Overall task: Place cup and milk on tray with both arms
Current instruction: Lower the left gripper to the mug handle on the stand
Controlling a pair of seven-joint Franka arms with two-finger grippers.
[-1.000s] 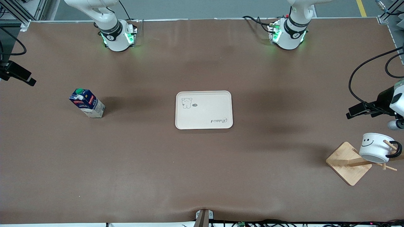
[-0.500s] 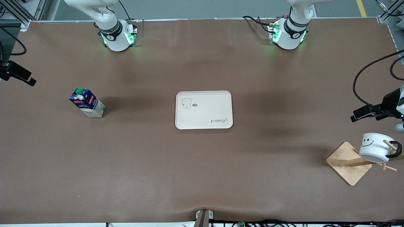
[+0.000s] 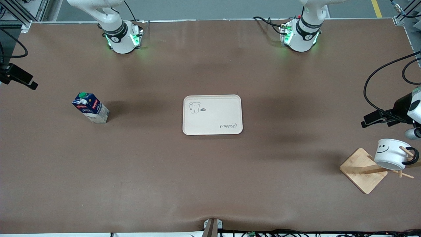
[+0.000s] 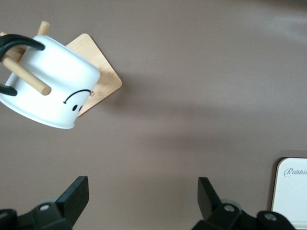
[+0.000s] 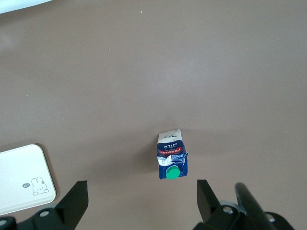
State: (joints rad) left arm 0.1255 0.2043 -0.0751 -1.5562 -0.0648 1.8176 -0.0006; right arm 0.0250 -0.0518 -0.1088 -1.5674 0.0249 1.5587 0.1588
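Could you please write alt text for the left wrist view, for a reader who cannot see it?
The left gripper, its two dark fingers spread wide apart, hangs over bare brown table, apart from the cup. The white smiley-faced cup hangs tilted on the pegs of a wooden rack, and a corner of the cream tray shows at the frame's edge.

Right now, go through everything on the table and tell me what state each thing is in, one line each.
White smiley mug with black handle: hung tilted on a peg of the wooden rack, not on the tray.
Blue-topped milk carton: upright on the table, green cap on, untouched.
Cream rectangular tray: flat, nothing on it.
Wooden mug rack: standing, holding the mug.
Left pincer: open, above bare table near the mug.
Right pincer: open, above the carton.
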